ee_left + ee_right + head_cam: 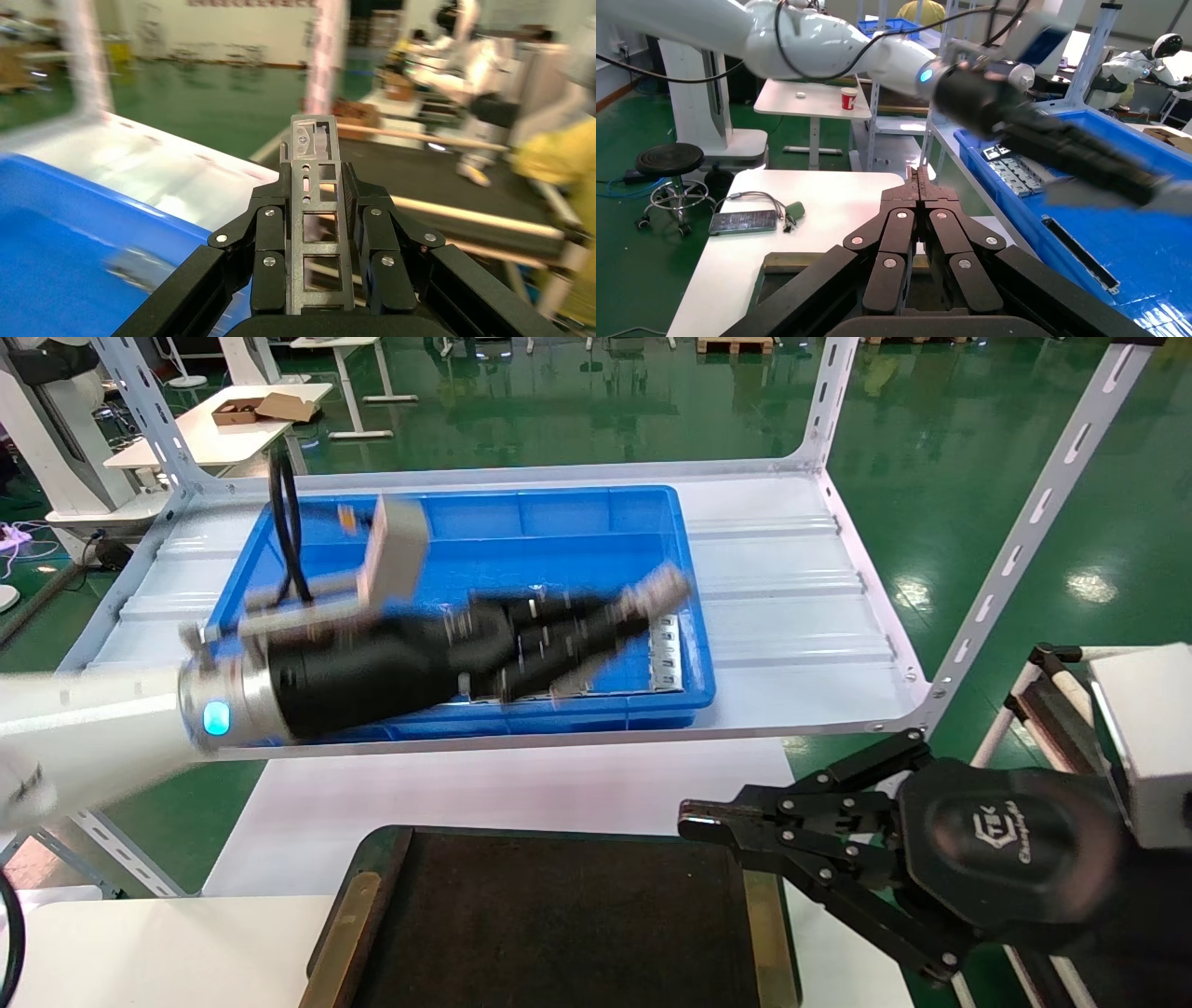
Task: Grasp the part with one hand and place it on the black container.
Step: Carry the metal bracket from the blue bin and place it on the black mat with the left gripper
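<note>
Part (314, 210) — clamped between left claw (318, 232) fingers.

A glossy green floor (577, 412) spreads behind the white metal rack (819, 402), with white tables (223, 430) beyond.

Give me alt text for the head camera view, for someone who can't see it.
The left gripper reaches across the blue bin on the white shelf, clamped on a silvery ladder-like part. Nearer the camera lies the black container, bare, with the right gripper shut beside its right edge.
</note>
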`<action>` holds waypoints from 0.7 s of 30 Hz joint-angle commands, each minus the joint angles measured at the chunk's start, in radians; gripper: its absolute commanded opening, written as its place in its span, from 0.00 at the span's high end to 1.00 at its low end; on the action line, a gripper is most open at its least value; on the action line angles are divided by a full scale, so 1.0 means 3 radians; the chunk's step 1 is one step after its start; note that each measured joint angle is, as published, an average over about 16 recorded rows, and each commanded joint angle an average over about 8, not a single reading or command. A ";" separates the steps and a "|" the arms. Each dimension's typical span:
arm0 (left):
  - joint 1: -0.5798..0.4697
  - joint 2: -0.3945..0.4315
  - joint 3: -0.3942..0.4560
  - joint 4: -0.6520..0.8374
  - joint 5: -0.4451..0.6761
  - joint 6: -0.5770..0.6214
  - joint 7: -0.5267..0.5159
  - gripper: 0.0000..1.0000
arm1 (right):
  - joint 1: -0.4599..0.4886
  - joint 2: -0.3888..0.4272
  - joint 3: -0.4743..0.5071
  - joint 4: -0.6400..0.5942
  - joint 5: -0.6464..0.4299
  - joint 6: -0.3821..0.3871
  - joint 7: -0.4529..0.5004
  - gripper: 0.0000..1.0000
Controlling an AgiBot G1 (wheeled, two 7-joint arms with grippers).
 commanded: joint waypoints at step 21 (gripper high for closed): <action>0.1881 0.0249 0.0060 -0.1086 0.0120 -0.1709 -0.0822 1.00 | 0.0000 0.0000 0.0000 0.0000 0.0000 0.0000 0.0000 1.00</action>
